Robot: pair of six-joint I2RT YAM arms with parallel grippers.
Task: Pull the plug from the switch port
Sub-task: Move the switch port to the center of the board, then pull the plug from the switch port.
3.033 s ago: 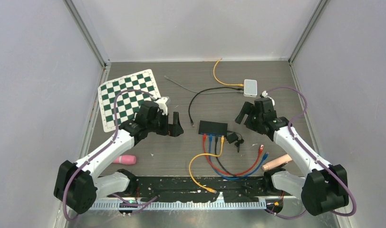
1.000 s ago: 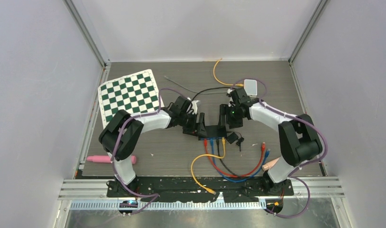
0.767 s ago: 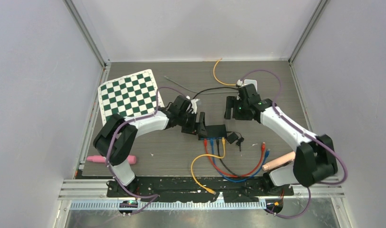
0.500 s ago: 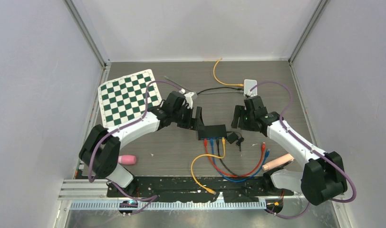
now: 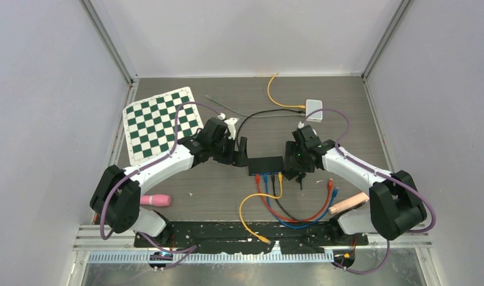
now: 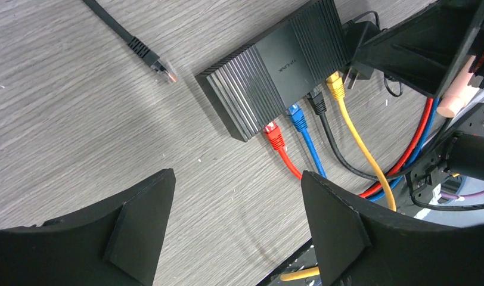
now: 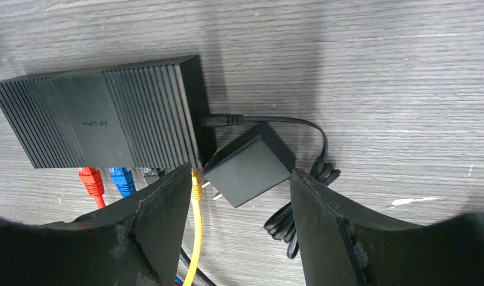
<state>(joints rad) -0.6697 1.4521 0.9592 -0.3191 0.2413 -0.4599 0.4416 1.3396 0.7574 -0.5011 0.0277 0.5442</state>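
Left wrist view: black switch, four plugs seated; left end effector and right end effector spread, empty.

I have both arms stretched forward and bent inward at the elbows, so the left end effector and the right end effector face each other, near but apart. The left one's fingers stand well spread and point down toward the right end effector. The right one's fingers are spread too, angled down and low.
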